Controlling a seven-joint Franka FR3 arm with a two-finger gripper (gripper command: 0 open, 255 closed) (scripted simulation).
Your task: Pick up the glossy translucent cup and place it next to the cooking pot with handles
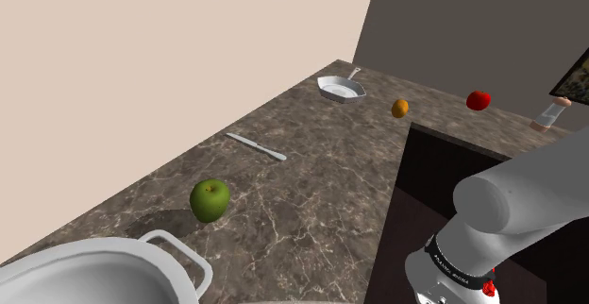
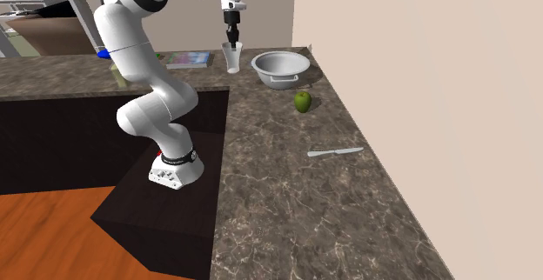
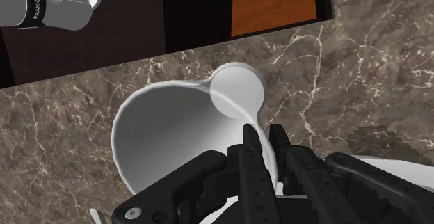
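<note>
The end effector (image 2: 231, 46) is clamping the one cup (image 2: 231, 60) by its rim; the one pot (image 1: 94, 272) is running off the shoulder view's lower edge, one green apple (image 1: 210, 200) nearby.

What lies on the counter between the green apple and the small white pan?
A knife lies between the apple and the pan, in the shoulder view.

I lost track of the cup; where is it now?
In the second exterior view, the cup is clasped in the gripper, just left of the pot, at the far end of the counter.
</note>
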